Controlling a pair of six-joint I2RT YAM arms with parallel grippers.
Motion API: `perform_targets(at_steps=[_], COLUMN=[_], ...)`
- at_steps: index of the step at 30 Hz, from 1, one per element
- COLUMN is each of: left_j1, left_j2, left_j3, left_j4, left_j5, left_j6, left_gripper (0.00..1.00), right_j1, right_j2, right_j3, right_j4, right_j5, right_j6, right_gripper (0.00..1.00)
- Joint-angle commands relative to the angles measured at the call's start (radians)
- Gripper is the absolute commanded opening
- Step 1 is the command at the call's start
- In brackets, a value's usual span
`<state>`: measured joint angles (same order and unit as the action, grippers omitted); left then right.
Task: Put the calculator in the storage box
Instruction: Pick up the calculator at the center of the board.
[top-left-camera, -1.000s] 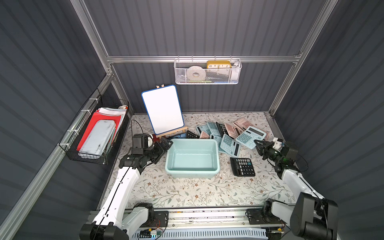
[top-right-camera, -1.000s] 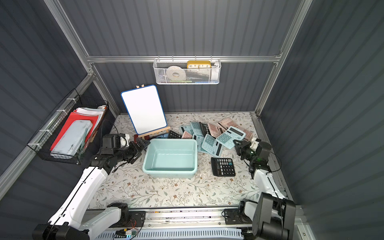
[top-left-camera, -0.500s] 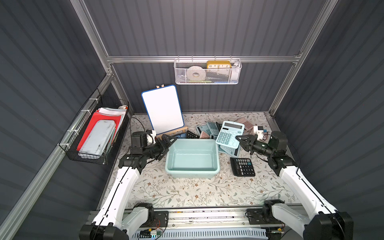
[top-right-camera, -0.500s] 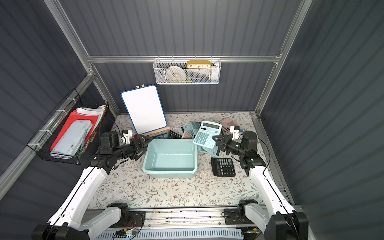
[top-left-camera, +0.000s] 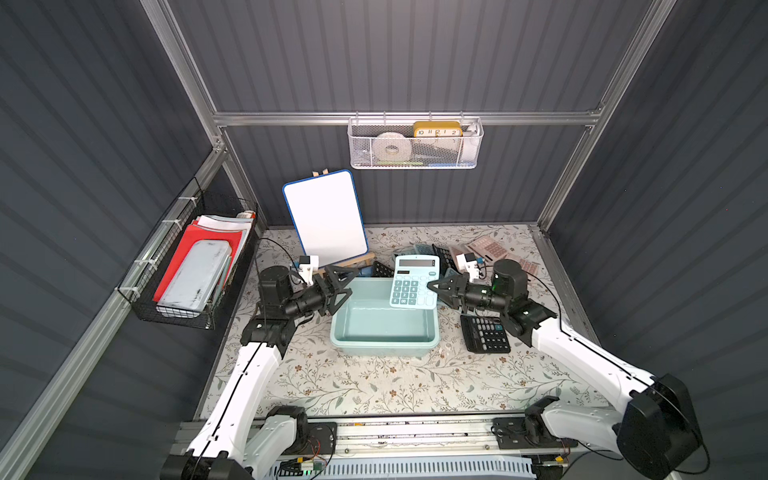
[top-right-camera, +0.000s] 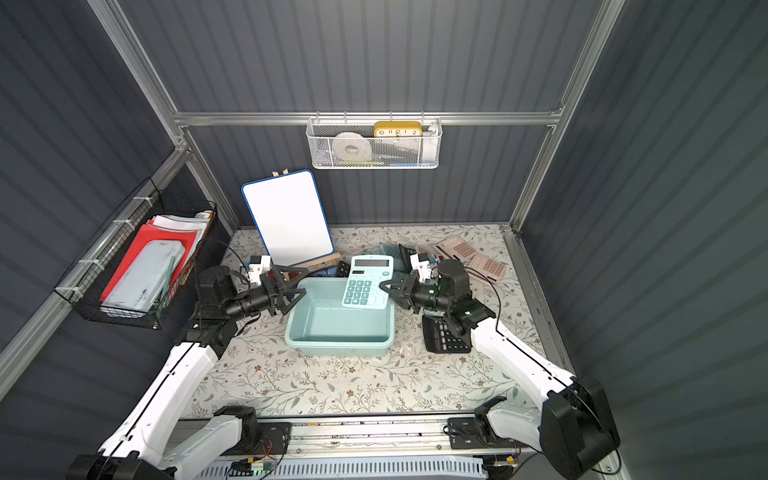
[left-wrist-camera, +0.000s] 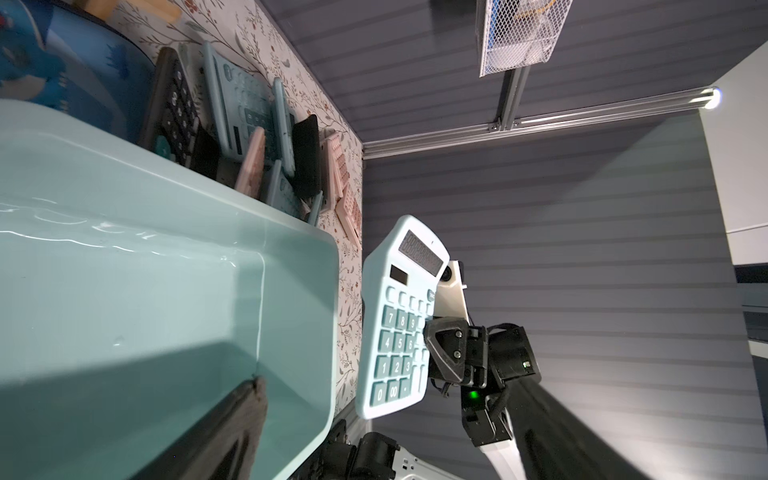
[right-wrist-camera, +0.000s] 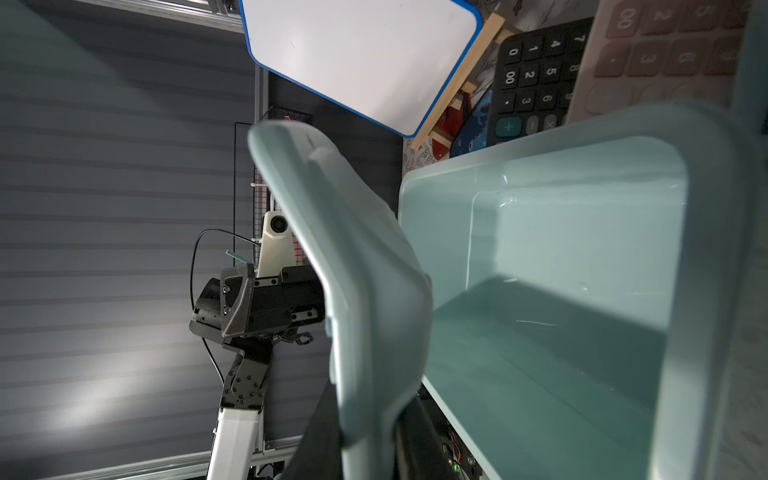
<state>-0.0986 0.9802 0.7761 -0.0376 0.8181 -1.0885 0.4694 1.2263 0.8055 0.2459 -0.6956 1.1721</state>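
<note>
Mint-teal rectangular plastic storage box (top-left-camera: 384, 348): mid-table, on floral tabletop (top-left-camera: 353, 382).
Left gripper (top-left-camera: 353, 283): fingers apart, just beside box's left rim.
Right gripper (top-left-camera: 432, 289): fingers clamped on right edge of pale-blue plastic calculator (top-left-camera: 413, 282).
Calculator: aloft over box's far right corner.

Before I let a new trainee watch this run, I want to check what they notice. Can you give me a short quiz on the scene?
1. True or false: the storage box is empty.
2. The blue calculator is: A lying inside the box; B balanced on the box's rim; C held in the air by the right pincer.
3. Is the left pincer open or shut?
Key: 1 true; 2 C; 3 open.
</note>
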Motion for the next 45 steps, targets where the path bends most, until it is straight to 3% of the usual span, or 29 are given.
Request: perform_targets(at_steps=[1,19,21,27,33,38,45], left_j1=[-0.004,-0.004,-0.004,-0.004,-0.004,-0.004,-0.004], left_j2=[-0.025,-0.042,-0.043,-0.036,-0.032,-0.038,-0.025], left_j3=[-0.027,-0.089,-0.092,-0.081,-0.079,-0.051,-0.011], left_j4=[0.114,0.067,0.073,0.089,0.094,0.053,-0.023], left_j5=[0.084,0.09,0.094,0.113,0.117,0.11,0.105], left_j6=[-0.069,-0.059,-0.06,-0.066,-0.065,-0.028,0.026], left_gripper=[0.94,0.83,0.76,0.41,0.17,0.12,0.07], right_j1=[0.054,0.208,0.214,0.224,0.226,0.224,0.197], right_j2=[0.038,0.235,0.244,0.273,0.287,0.275,0.224], right_j3=[0.052,0.131,0.135,0.136,0.135,0.126,0.153], right_j4=[0.126,0.341,0.346,0.381,0.394,0.364,0.146], right_j5=[0.032,0.108,0.112,0.117,0.113,0.116,0.124], right_j6=[0.035,0.14,0.141,0.159,0.163,0.13,-0.019], right_gripper=[0.1,0.1,0.1,0.1,0.13,0.22,0.36])
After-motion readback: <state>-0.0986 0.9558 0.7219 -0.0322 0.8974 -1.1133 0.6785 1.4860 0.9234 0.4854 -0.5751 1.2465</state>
